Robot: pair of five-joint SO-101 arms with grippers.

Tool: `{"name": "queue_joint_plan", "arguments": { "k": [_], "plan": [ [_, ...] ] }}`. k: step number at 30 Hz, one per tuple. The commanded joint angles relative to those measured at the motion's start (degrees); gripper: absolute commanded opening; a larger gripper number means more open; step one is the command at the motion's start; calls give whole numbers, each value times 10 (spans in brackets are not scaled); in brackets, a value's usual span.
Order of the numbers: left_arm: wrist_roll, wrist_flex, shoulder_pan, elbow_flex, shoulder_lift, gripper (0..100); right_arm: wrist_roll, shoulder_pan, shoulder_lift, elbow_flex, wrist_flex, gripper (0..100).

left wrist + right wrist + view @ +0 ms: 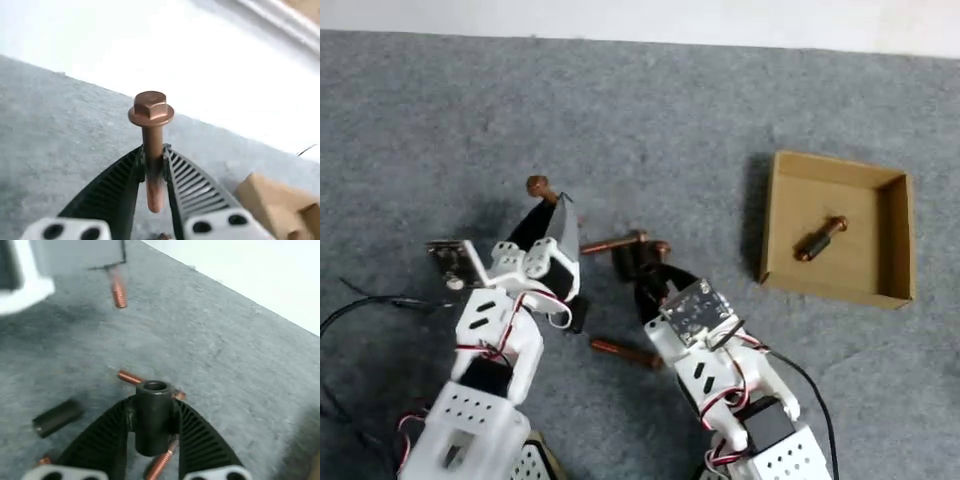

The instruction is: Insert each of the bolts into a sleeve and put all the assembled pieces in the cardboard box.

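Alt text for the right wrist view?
The right end effector grips a black sleeve upright, open end up, over grey carpet. A bolt lies beyond it, a second sleeve lies alongside, and another bolt's threaded tip hangs farther off.

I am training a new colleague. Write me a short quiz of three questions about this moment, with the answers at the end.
1. True or false: the left claw holds a bolt by its shank.
2. What does the right claw grip? A) a bolt B) a black sleeve C) nothing
3. How many assembled pieces lie in the cardboard box?
Key: 1 true; 2 B; 3 one.
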Motion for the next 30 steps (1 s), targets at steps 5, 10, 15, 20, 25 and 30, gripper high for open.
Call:
{"name": "queue_joint_plan", "arguments": {
  "k": [5,10,15,20,25,30],
  "plan": [
    [61,145,1,15,-207,5,6,-32,-7,78,-45,5],
    [64,309,35,0,-344,5,7,-32,-7,78,-88,5],
    [65,323,54,-10,-313,5,68,-51,-6,78,-84,5],
    [64,324,90,-14,-325,5,90,-66,-6,78,-58,5],
    [64,325,113,-15,-325,5,91,-66,-6,78,-52,5],
    [64,326,131,-15,-326,5,91,-66,-6,78,-48,5]
  ]
}}
